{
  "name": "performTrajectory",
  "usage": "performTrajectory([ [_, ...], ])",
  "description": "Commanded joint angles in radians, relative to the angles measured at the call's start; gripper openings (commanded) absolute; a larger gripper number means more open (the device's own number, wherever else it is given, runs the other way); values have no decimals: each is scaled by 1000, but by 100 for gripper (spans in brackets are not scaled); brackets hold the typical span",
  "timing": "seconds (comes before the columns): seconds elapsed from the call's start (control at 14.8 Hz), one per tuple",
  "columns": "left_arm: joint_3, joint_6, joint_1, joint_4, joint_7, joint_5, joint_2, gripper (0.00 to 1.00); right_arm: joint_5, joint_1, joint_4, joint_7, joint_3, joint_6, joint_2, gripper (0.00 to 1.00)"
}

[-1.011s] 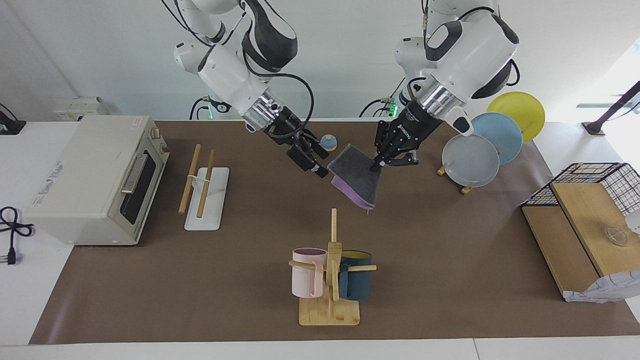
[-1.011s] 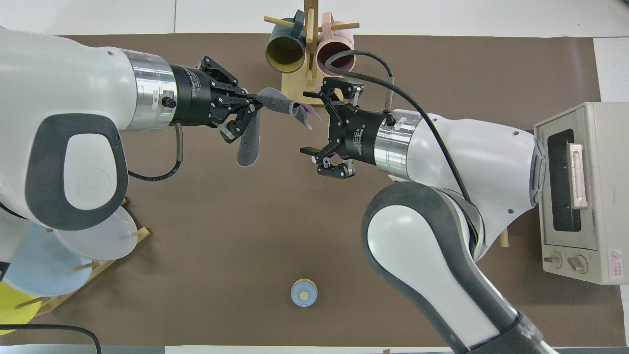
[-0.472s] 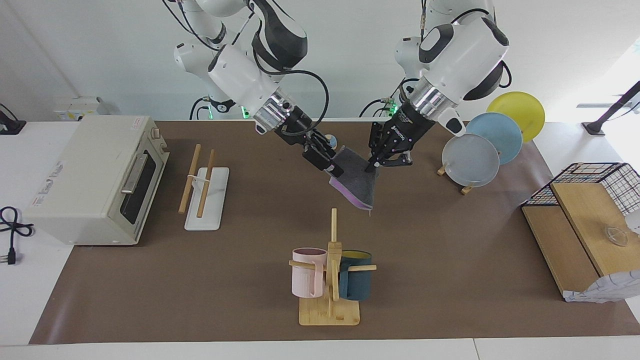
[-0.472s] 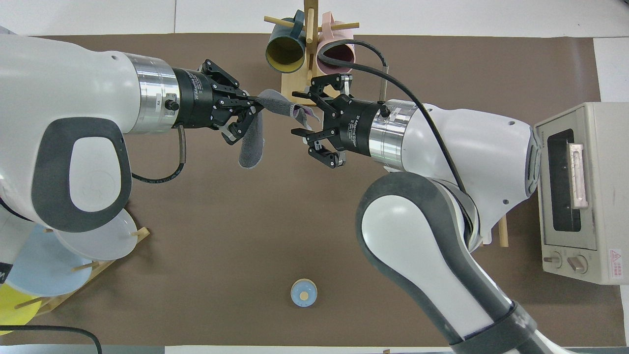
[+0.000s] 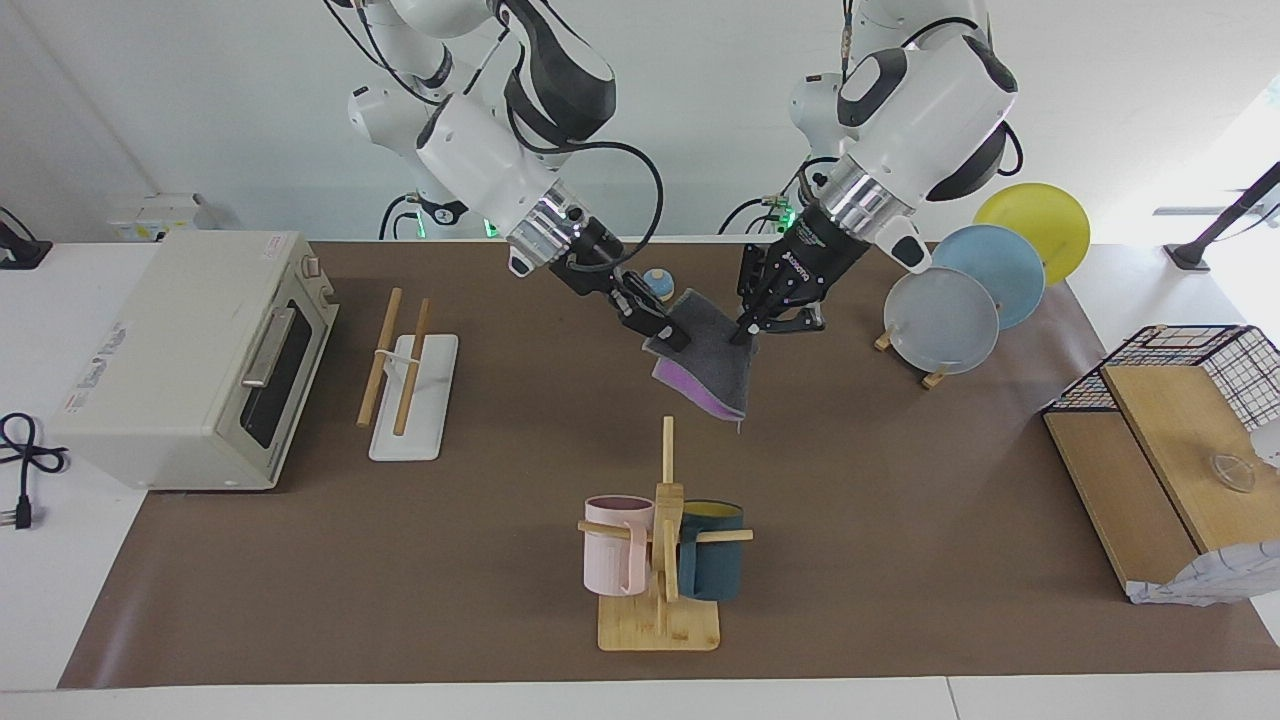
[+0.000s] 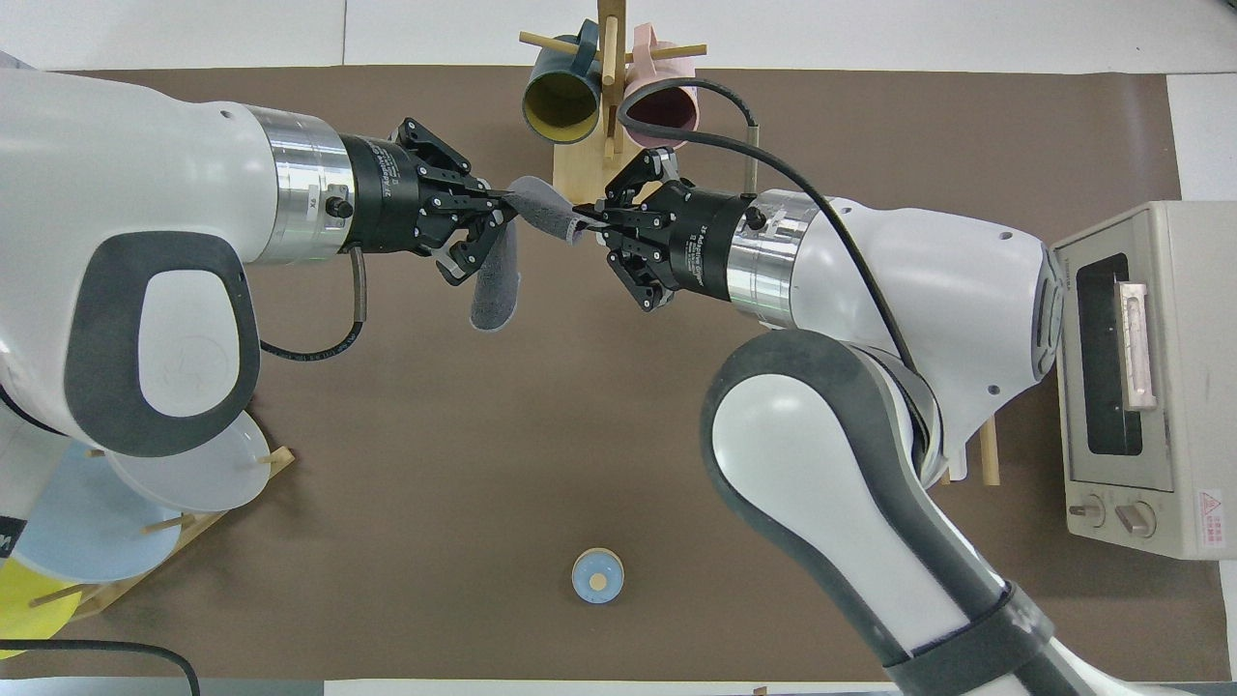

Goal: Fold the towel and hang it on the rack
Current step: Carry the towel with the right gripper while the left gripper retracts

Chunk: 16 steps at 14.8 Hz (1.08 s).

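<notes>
hanging mid-frame in the facing view, the thin purple-and-grey towel (image 5: 705,365) is pinched at two points close together by the left gripper (image 5: 743,334) and right gripper (image 5: 676,338), likely for a handover; the two-rod wooden rack (image 5: 405,368) waits centre-left. overhead, upper centre, both jaws clamp the cloth.

I am viewing a white table (image 5: 60,600) carrying a brown mat (image 5: 420,560). A plain white wall (image 5: 200,110) is standing at the robots' end. Daylight is entering at the left arm's end.
</notes>
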Motion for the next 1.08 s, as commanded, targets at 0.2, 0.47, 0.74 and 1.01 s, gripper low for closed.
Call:
performTrajectory([
  [0.2, 10, 22, -26, -71, 3, -16, -51, 100, 10, -9, 0, -101, 2, -8, 2, 0],
  [0.47, 10, 16, -17, -77, 66, -8, -56, 100, -39, -33, -14, -226, -7, -98, -7, 0],
  [0.74, 19, 4, 33, -116, 237, -7, -74, 100, -216, -143, -19, -490, -7, -351, -33, 0],
  [1.01, 21, -69, 142, -154, 579, -5, -95, 100, -411, -217, -35, -690, -7, -548, -57, 0],
])
